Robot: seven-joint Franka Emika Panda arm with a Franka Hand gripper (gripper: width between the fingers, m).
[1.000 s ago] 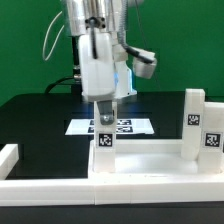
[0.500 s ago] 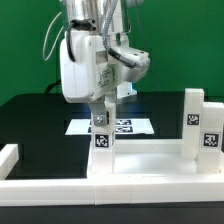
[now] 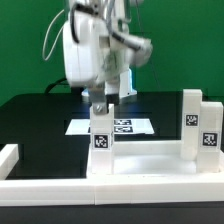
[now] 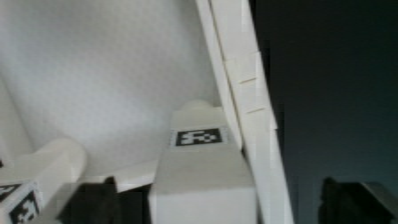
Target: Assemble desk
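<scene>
desk top (image 3: 140,165) cut off at the exterior view's right.

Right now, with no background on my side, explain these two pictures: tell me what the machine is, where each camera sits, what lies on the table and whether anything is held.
The machine is a robot arm with a two-finger gripper. One picture comes from a camera off the arm, facing the black table; the other comes from a camera on the arm's wrist, looking down past the fingers.

On the table lies a white desk top, a wide tray with a raised rim. Three tagged white legs stand on it: the near leg just under the gripper, and two more at the exterior view's right. Behind lies the marker board, a flat sheet of printed squares.

The fingers are opening, not gripping that leg.
</scene>
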